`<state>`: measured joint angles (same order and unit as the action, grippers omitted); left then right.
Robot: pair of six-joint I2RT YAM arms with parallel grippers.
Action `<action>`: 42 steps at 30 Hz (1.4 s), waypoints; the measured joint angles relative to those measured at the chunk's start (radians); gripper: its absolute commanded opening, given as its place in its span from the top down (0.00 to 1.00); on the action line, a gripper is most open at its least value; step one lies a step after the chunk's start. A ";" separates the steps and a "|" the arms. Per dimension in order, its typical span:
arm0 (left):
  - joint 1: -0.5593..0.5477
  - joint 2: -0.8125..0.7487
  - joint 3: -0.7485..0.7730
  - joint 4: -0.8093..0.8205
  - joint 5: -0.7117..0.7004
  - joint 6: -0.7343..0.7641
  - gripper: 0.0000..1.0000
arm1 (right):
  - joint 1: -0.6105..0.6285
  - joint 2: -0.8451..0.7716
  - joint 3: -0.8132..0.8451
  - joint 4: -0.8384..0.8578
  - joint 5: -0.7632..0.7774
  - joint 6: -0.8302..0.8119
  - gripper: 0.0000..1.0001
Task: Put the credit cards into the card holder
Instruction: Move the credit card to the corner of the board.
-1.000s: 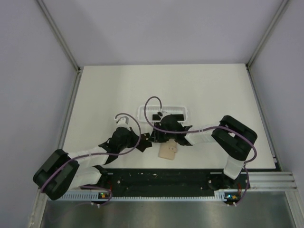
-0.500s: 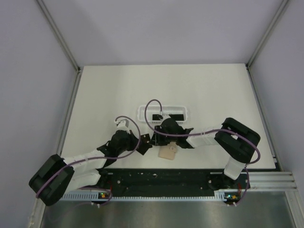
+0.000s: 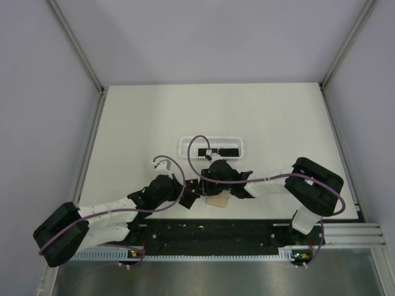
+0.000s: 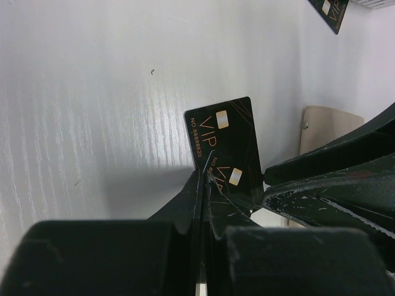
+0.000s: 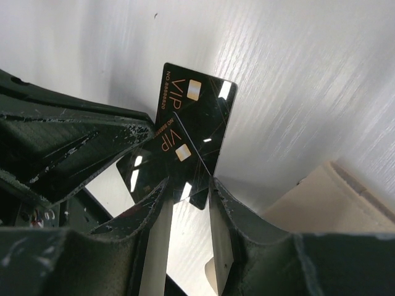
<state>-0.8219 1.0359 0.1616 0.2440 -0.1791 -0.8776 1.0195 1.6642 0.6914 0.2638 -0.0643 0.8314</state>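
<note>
Grey enclosure walls [image 3: 216,43] stand round a white worktop [image 3: 136,123]; lighting is even.

Item 1, the task's things. Two black credit cards [image 4: 223,132] are overlapped and held off the surface, just beside the tan card holder [image 5: 321,197]. The holder lies flat near the front edge. Neither card has entered it.

Item 2, grip. My left fingers [image 4: 185,203] are pressed together on the lower corner of the cards. I cannot tell whether they pinch one card or both. My right fingers [image 5: 234,216] stand partly apart with a card corner in the gap. I cannot tell whether they bear on it.

Item 3, change. Over the last second both arms have drawn back from the white basket [image 3: 185,143] toward me, and they now partly cover the holder in the top view. I judge the carry complete and the insertion next.

Item 4, clearances. The holder sits close to the black rail [image 3: 210,231], so there is little room behind it. The basket, with more cards [image 3: 203,152] inside, lies just beyond. Open worktop lies to either side. The two sets of fingers are nearly touching, so any wrist turn risks contact.
</note>
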 measured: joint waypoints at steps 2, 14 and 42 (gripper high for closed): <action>-0.007 -0.014 0.000 -0.021 -0.002 -0.014 1.00 | 0.010 -0.008 -0.010 -0.002 0.003 0.004 0.69; -0.019 -0.042 -0.002 -0.061 0.001 -0.038 1.00 | 0.042 -0.051 -0.050 -0.014 0.025 0.029 0.69; -0.028 -0.114 0.029 -0.222 -0.114 -0.009 1.00 | 0.029 0.025 0.122 -0.185 0.138 -0.069 0.70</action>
<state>-0.8497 0.9215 0.1905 0.0219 -0.2935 -0.8867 1.0485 1.6890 0.8139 0.0788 0.0734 0.7624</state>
